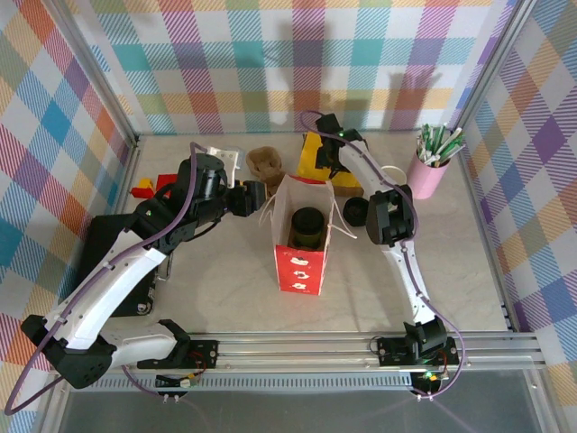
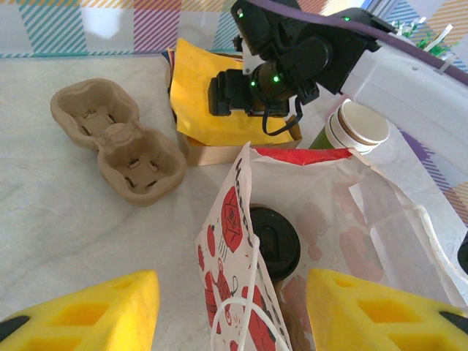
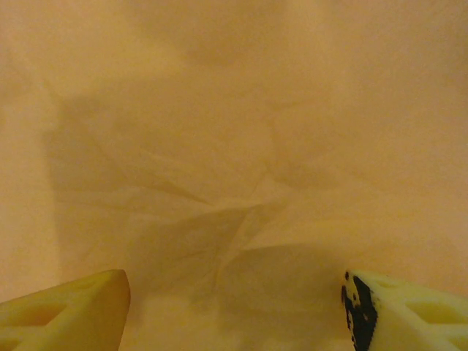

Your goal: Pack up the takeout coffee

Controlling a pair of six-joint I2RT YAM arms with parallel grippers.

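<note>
1. When reading outward from the arm bases, log first the red-and-white paper bag (image 1: 298,266), upright mid-table, mouth open.
2. Find takeout coffee (image 2: 272,241) down inside that bag, black lid on, sitting upright as far as can be judged. Count the main step as done.
3. Put left gripper (image 2: 230,281) at the bag's left lip: fingers part open, gripping nothing, straddling the bag's paper edge without pinching it.
4. Place right gripper (image 3: 234,285) farther back, low over yellow paper (image 3: 234,146); wide open and likewise empty.
5. Note behind the bag, toward the back wall: pulp carrier (image 1: 264,162), spare cups (image 2: 358,128), pink straw cup (image 1: 428,171).
6. Judge work still under way: close right gripper on the yellow paper. Cannot tell whether closing the bag or adding extras belongs to the job.
</note>
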